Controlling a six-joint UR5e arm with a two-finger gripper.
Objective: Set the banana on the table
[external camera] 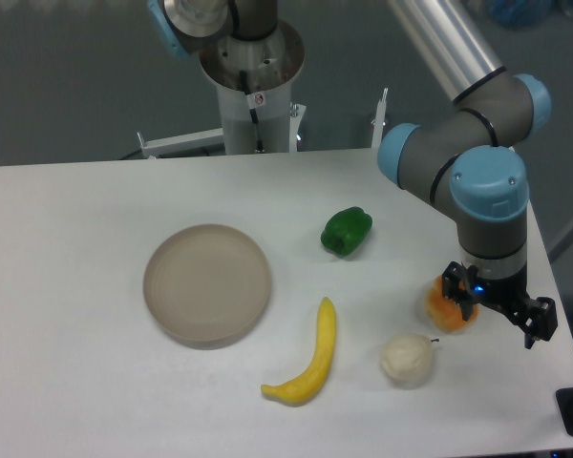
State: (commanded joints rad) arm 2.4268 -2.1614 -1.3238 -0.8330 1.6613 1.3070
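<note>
The banana [310,361] is bright yellow and curved. It lies flat on the white table [76,382], just right of the tan plate and apart from it. My gripper [498,309] hangs at the right side of the table, well to the right of the banana. Its two black fingers stand apart and nothing shows between them. Its left finger [457,289] is next to the round orange fruit [443,312] and partly covers it.
The round tan plate [207,283] has nothing on it and sits left of centre. A green pepper [347,231] lies behind the banana. A whitish lumpy ball [407,359] lies between the banana and the gripper. The robot base [253,86] stands at the back edge.
</note>
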